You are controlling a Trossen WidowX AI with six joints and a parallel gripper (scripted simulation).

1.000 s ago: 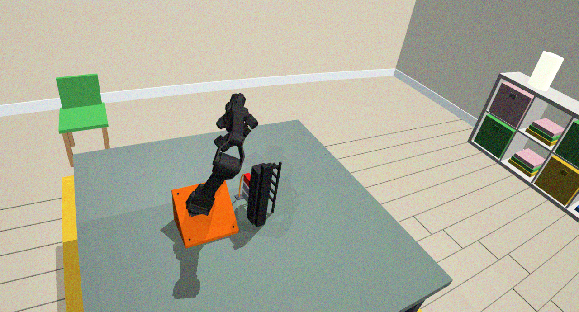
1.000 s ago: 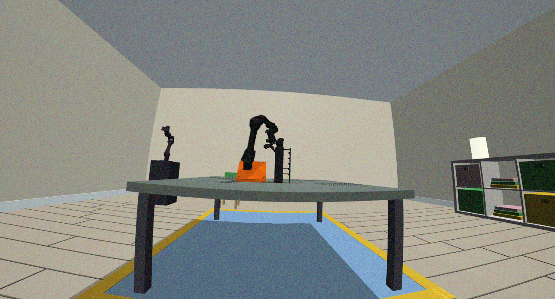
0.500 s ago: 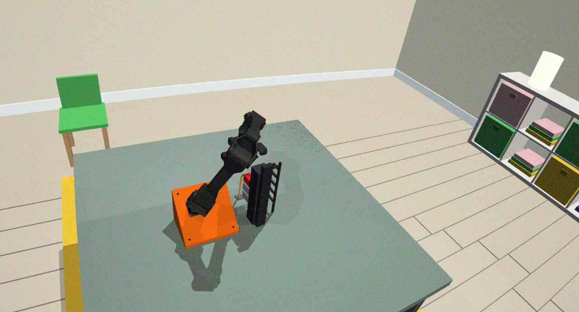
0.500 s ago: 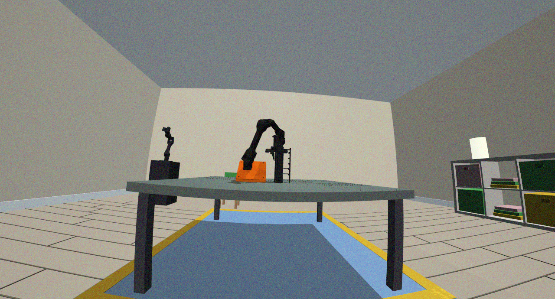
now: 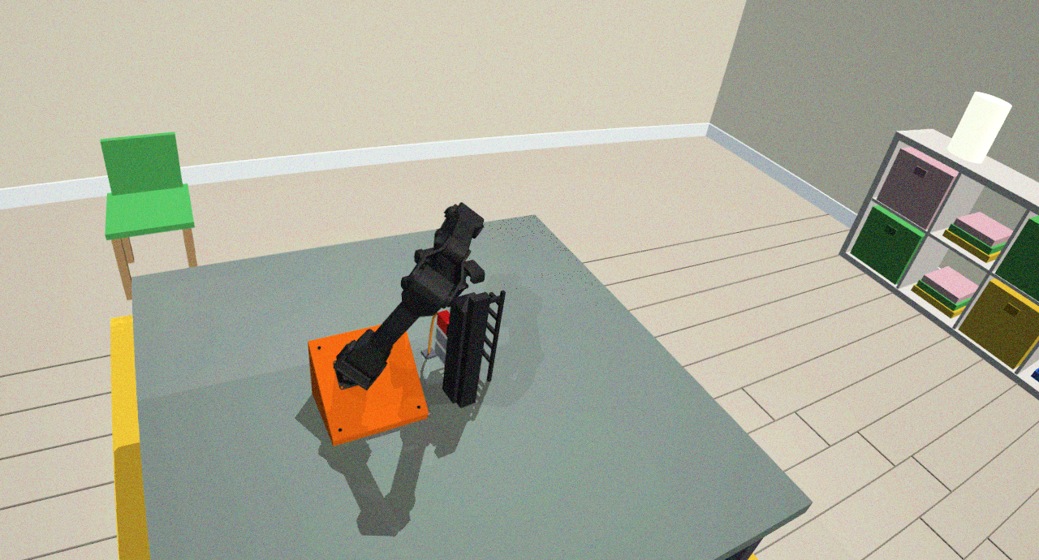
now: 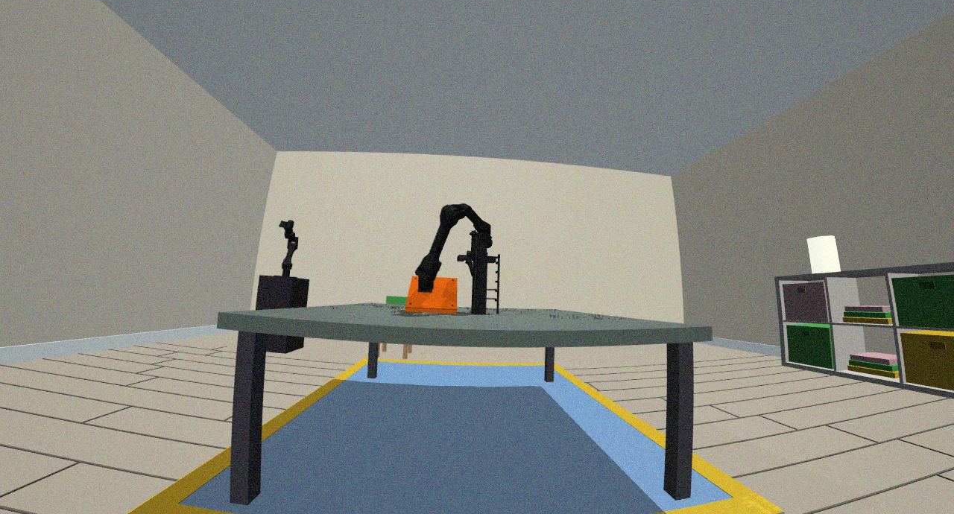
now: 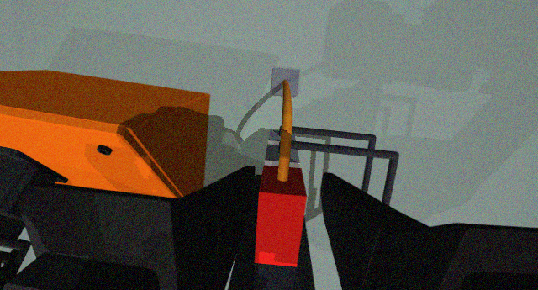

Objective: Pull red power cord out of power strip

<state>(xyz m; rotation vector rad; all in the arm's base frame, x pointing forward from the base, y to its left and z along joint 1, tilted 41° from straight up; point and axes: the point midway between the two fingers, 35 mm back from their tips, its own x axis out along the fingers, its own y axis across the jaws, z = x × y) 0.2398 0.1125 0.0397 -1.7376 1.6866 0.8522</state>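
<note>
hand (image 7: 290, 197) – fingers apart, astride the red plug (image 7: 281, 216) without clamping, apparently lined up to grip it | plug not yet pulled, seated in the upright black power strip (image 5: 468, 346) at 3 o'clock of the orange base (image 5: 370, 389) on the desk (image 5: 617, 426) | orange cord (image 7: 286, 130) runs toward 12 | count – one plug, one cord, one strip

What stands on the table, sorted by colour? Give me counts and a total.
Black: 3 (arm, power strip, upright rack)
Orange: 2 (base block, cord)
Red: 1 (plug)
Pale grey: 1 (cord anchor pad)
Total: 7
</note>
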